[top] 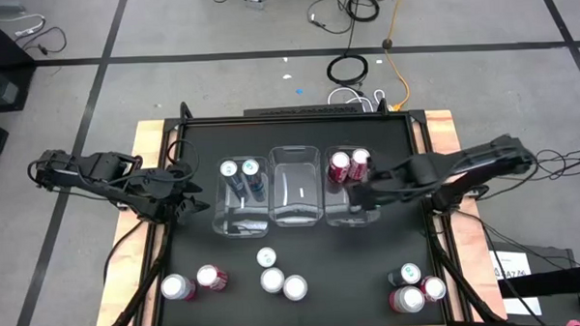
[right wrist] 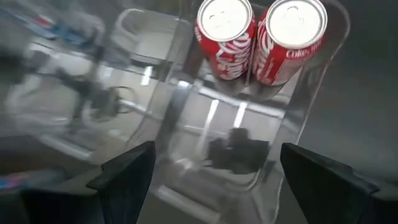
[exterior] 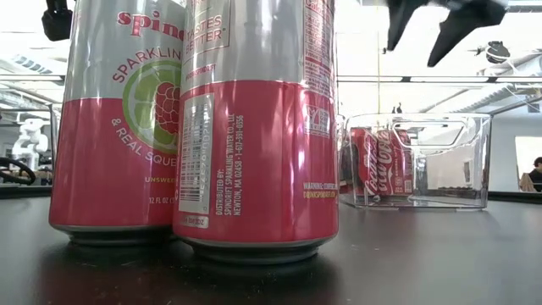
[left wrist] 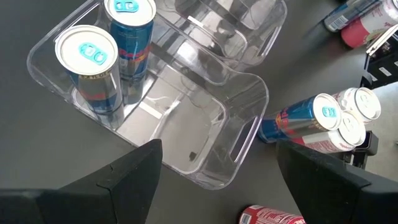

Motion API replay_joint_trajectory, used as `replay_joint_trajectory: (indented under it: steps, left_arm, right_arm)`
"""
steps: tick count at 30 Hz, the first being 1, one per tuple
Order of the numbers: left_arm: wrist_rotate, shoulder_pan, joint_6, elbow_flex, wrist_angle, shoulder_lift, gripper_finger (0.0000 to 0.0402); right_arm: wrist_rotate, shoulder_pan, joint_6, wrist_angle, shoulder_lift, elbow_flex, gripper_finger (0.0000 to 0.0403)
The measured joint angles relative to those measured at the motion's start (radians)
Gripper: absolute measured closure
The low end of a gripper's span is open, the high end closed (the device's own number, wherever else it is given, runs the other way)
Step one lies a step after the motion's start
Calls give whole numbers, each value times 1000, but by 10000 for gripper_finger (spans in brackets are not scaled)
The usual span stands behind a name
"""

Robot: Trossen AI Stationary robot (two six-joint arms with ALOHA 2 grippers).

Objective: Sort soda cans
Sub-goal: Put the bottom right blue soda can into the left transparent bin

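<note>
left end effector point(top: 187, 198): held open beside left bin point(top: 240, 221) | right end effector point(top: 361, 195): held open (empty) above right bin point(top: 342, 215) | red cans point(top: 348, 166) seated inside

Materials you have on the table:
- Soda cans point(top: 349, 166): thin metal, glossy printed sides, brushed silver tops; two red ones stand ahead of your right gripper point(right wrist: 211, 171), its wide-spread fingers point(right wrist: 127, 171) matt black plastic.
- Bins point(left wrist: 158, 112): clear, smooth, glossy plastic; one lies just ahead of your left gripper point(left wrist: 217, 168).
- Table top point(top: 332, 268): black, matt, smooth.
- Table edge point(top: 154, 139): bare light wood.
</note>
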Motion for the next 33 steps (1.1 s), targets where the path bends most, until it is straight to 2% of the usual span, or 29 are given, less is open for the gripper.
replay_joint_trajectory:
  steps: [6,11,20,29,33]
  left_arm:
    - [0,0,22,0,0,0,77]
    - [0,0,185,0,0,0,77]
    - [0,0,216,0,0,0,77]
    - [0,0,216,0,0,0,77]
    - [0,0,216,0,0,0,77]
  right_arm:
    - [-69,93,128,-53,-67,0,65]
    - [-159,178,248,-125,-62,0,65]
    - [-223,363,499,-153,-60,0,65]
    - [-284,486,541,-79,-55,0,65]
    - [-363,513,555,-79,-29,0,65]
